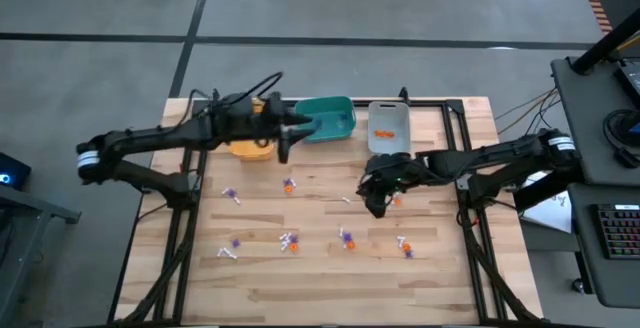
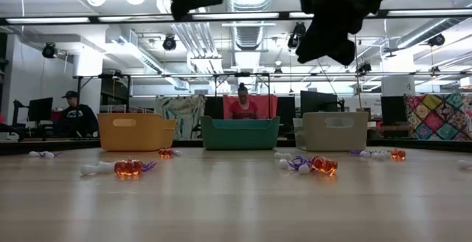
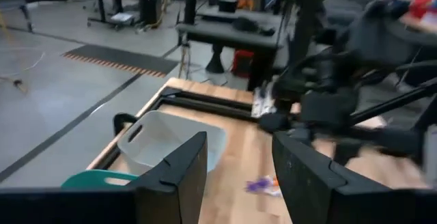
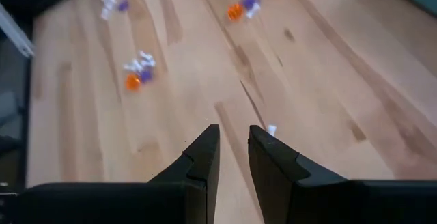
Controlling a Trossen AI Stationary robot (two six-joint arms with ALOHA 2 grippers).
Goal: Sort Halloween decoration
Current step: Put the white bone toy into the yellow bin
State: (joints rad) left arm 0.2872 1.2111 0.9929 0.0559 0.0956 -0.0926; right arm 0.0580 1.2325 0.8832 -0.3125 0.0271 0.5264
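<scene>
Sorting looks barely begun: a few orange pieces lie in the grey bin (image 1: 389, 128), while most trinkets (image 1: 290, 239) are scattered across the wooden table (image 1: 330, 283). The left tool (image 1: 283, 140) hangs by the teal bin (image 1: 330, 118) and yellow bin (image 1: 252, 148), fingers spread, empty. The right tool (image 4: 233, 142) hovers over bare boards, fingers narrowly parted, holding nothing. Beyond the table lies a workshop with desks, monitors and seated people (image 2: 243, 103).
</scene>
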